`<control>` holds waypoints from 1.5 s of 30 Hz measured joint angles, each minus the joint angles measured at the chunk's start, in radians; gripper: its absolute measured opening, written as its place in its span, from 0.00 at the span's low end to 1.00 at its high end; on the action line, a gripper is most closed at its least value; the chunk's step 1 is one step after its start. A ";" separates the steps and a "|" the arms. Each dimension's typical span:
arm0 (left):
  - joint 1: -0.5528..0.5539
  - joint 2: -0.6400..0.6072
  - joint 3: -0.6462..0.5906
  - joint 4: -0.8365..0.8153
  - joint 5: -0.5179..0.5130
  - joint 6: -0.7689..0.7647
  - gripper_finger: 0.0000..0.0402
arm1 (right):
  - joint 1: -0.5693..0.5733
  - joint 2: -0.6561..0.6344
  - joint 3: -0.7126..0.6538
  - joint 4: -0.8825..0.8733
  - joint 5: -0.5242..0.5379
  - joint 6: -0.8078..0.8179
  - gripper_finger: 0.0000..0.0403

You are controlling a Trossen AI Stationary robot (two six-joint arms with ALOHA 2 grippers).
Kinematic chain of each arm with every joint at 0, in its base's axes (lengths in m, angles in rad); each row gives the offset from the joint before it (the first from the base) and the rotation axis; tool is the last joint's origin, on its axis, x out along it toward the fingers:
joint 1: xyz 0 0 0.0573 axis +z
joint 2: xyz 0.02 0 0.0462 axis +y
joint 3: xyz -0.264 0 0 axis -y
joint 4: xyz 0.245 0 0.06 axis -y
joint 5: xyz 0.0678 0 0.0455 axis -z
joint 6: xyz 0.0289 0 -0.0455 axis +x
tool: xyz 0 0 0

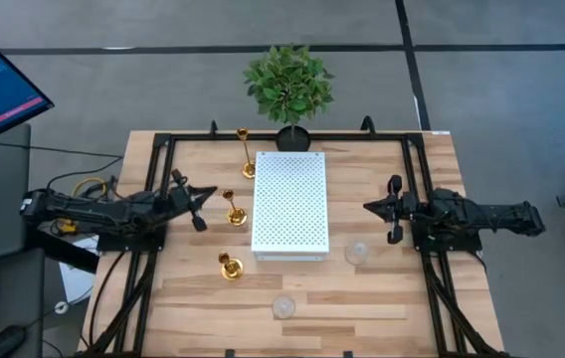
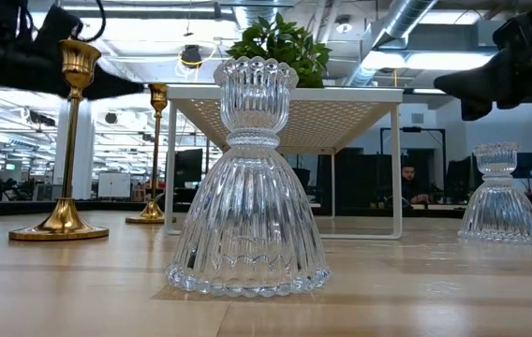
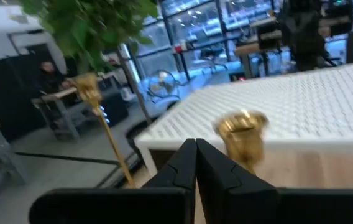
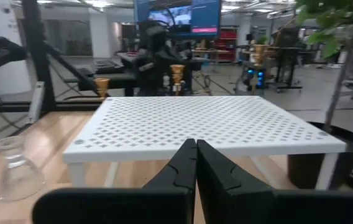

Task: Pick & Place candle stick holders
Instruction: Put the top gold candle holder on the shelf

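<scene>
Three gold candle stick holders stand on their round bases left of the white perforated stand (image 1: 290, 202): a tall one (image 1: 247, 154) at the far side, a medium one (image 1: 233, 209) and a short one (image 1: 229, 266). Two clear glass holders stand on the table, one (image 1: 357, 253) at the stand's near right corner and one (image 1: 283, 306) near the front edge. My left gripper (image 1: 211, 194) is shut and empty, just left of the medium holder (image 3: 242, 127). My right gripper (image 1: 368, 207) is shut and empty, right of the stand, with the glass holder (image 4: 15, 168) beside it.
A green potted plant (image 1: 288, 85) stands at the table's far edge behind the stand. Black frame rails (image 1: 153, 169) run along both table sides. In the low view the near glass holder (image 2: 247, 187) fills the middle. Bare wood lies along the front edge.
</scene>
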 joint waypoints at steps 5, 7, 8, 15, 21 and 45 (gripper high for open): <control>0.061 0.000 0.069 -0.001 0.000 0.045 0.02 | -0.022 0.000 0.000 0.000 -0.001 0.000 0.00; 0.089 0.000 0.093 -0.003 0.000 0.073 0.02 | -0.027 0.000 0.000 0.000 -0.002 0.000 0.00; 0.104 0.000 0.104 -0.004 0.000 0.081 0.02 | -0.029 0.000 0.000 0.000 -0.001 0.000 0.00; 0.191 0.000 0.149 -0.006 0.005 0.052 0.02 | -0.039 0.000 0.000 -0.001 -0.002 0.000 0.00; 0.186 0.021 0.149 -0.007 0.169 -0.052 0.02 | -0.039 0.000 0.000 -0.002 -0.002 0.000 0.00; 0.058 0.180 0.149 -0.011 0.566 -0.283 0.02 | -0.039 0.000 0.000 -0.002 -0.003 -0.010 0.00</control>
